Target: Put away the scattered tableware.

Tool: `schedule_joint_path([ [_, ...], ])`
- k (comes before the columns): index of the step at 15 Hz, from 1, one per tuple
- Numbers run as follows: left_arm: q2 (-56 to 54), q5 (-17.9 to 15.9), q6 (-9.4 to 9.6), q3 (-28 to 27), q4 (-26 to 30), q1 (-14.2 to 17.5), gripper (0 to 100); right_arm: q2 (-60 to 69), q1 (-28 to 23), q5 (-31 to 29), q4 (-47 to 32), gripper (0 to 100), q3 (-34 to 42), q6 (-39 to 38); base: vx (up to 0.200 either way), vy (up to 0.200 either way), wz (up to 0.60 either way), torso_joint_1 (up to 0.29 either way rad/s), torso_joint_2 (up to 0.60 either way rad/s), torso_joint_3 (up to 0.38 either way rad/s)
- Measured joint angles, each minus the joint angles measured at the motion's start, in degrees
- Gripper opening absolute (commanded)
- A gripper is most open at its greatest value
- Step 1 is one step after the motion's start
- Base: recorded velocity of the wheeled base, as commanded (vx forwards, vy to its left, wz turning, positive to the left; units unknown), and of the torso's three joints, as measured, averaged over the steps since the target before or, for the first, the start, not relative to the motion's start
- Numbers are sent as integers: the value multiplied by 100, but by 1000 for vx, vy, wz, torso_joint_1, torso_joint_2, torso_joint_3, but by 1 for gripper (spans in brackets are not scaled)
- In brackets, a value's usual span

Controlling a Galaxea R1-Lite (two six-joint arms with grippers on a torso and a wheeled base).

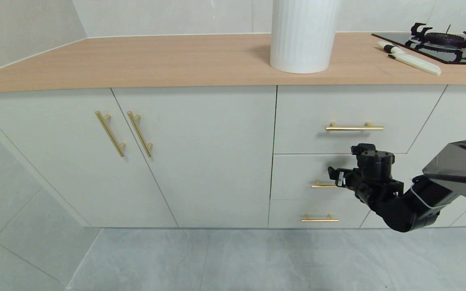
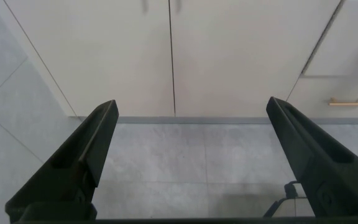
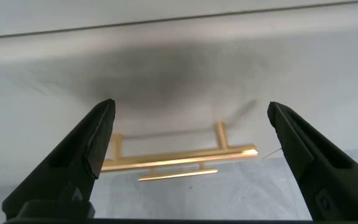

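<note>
A white-handled knife (image 1: 411, 59) lies on the wooden countertop (image 1: 156, 60) at the far right, beside the gas stove (image 1: 447, 42). My right gripper (image 1: 335, 176) is low in front of the drawer stack, at the middle drawer's gold handle (image 1: 323, 185). In the right wrist view the right gripper (image 3: 191, 111) is open, with that gold handle (image 3: 179, 158) just ahead between its fingers and nothing held. My left gripper (image 2: 192, 106) is open and empty, pointing at the grey floor and the base of the cabinet doors.
A tall white ribbed container (image 1: 302, 36) stands on the counter above the drawers. The top drawer handle (image 1: 354, 128) and bottom drawer handle (image 1: 320, 220) lie above and below my right gripper. Two cabinet doors with gold handles (image 1: 110, 133) are to the left.
</note>
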State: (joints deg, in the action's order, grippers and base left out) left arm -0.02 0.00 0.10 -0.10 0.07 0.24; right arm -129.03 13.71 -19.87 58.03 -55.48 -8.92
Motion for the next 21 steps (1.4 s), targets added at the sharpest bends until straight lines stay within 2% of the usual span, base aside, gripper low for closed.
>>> schedule_joint_path([
  [4, 0, 0, 0, 2, 2, 0, 100, -144, -40, -22, 312, 100, -28, -10, 0, 0, 0, 0, 0, 0],
  [21, 0, 0, 0, 2, 2, 0, 100, -184, -132, -2, 541, 100, -149, -123, 0, 0, 0, 0, 0, 0],
])
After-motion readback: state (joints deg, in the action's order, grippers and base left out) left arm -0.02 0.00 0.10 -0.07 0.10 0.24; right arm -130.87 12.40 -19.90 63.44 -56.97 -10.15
